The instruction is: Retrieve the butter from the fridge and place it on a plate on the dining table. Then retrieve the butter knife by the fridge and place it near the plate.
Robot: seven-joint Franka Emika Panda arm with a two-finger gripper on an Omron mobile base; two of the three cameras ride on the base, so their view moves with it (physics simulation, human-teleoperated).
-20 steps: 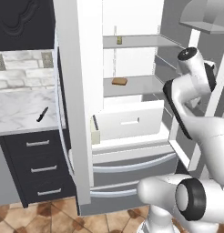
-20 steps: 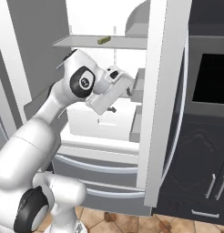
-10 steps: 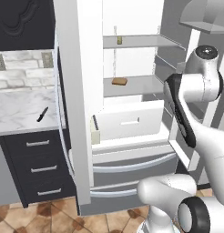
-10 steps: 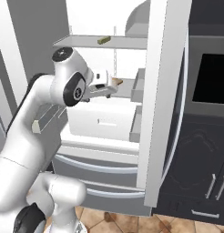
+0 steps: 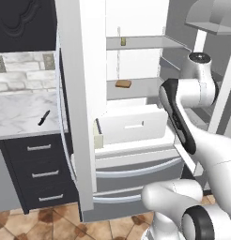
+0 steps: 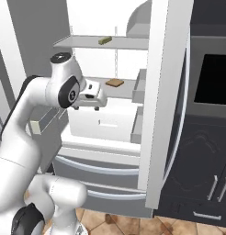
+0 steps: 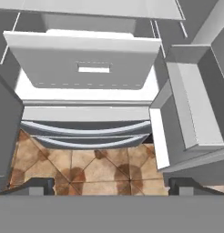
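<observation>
The hand [image 6: 97, 95] was hard to read: in the right base view it showed as a pale block at the end of the forearm, its fingers lost against the white fridge [image 5: 136, 126] interior. In the hand view just the two dark fingertips [image 7: 34, 185] rose at the bottom corners, set far apart with nothing between them, so the hand stood wide open and empty. That view looked down on a white pull-out drawer [image 7: 84, 61], the door bins on the right and the brown tiled floor [image 7: 86, 166] below.

The arm was bent sharply at the elbow in front of the open fridge, forearm level and reaching toward the middle shelf.

The butter [image 5: 122, 41] lay on the upper shelf, well above the hand; a flat brown slab [image 5: 123, 84] lay on the shelf below. The butter knife [image 5: 43, 117] rested on the marble worktop [image 5: 19, 112] left of the fridge, above dark drawers.
</observation>
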